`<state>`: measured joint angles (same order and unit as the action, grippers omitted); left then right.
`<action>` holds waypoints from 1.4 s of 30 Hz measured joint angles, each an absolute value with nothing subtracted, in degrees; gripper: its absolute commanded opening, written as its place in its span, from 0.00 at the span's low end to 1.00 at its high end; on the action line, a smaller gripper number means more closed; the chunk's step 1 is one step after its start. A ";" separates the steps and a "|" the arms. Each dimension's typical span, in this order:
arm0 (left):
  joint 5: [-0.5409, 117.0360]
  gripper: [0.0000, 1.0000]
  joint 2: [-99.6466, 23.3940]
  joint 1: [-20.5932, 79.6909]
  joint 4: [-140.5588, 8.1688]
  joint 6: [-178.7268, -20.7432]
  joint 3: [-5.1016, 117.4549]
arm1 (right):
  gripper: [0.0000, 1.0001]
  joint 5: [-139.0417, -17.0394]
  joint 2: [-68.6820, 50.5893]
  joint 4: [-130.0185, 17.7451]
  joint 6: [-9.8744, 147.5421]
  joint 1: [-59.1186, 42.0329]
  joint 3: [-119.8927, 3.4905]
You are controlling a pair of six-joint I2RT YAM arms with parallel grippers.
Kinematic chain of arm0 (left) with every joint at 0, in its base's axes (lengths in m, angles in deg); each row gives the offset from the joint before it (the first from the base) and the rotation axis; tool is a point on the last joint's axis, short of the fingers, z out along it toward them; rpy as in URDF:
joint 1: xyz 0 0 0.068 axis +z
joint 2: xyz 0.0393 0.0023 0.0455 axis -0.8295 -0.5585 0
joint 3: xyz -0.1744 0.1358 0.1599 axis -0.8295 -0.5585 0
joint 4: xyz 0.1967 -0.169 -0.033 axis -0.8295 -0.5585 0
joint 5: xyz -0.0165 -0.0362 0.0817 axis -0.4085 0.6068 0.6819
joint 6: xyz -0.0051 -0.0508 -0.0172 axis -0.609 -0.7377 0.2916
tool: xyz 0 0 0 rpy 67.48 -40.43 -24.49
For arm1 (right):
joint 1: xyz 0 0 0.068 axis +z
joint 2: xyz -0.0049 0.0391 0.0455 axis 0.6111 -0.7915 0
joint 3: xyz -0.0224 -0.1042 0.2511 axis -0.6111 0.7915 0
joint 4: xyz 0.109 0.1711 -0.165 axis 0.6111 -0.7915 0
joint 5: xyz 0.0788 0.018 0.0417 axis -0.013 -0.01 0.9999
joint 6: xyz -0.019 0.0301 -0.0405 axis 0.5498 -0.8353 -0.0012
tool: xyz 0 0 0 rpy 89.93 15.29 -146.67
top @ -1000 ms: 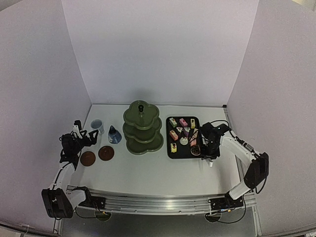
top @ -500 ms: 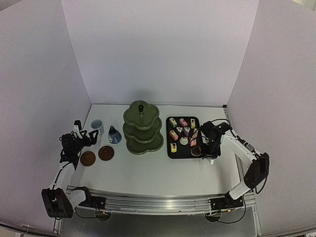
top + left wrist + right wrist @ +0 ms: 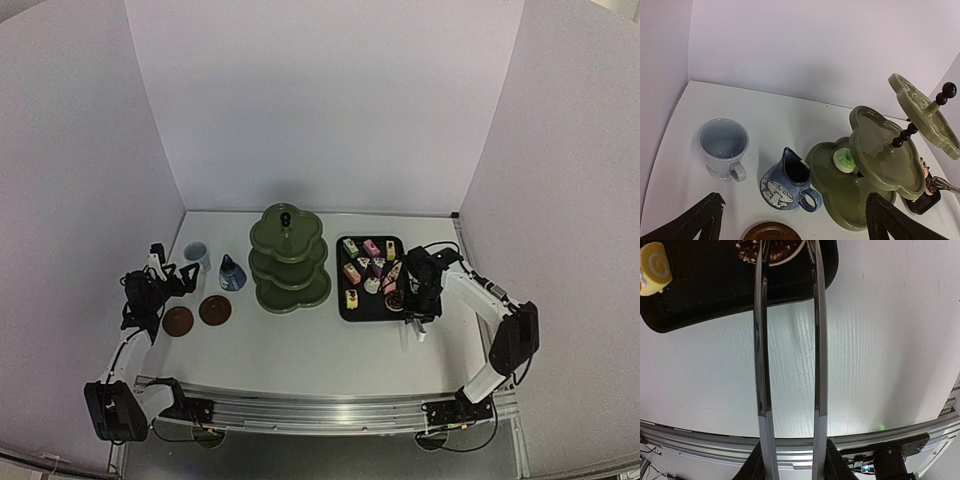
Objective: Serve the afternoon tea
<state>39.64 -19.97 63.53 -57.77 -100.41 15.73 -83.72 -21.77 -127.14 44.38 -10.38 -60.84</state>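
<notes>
two coasters (image 3: 215, 311), jug (image 3: 232, 272), cup (image 3: 196, 255) left of stand (image 3: 289, 262).

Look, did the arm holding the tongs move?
Yes. The right end effector, gripping the tongs, has shifted slightly left, closer over the black tray's right edge.

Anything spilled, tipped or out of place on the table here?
Nothing stands out. The cup and jug are upright, the stand is straight with one green donut on its bottom tier, and the other cakes sit on the tray.
</notes>
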 measured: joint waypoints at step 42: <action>39.74 1.00 -19.97 63.53 -57.80 -100.00 15.58 | 0.00 -82.85 -21.83 -125.86 47.82 -8.82 -81.94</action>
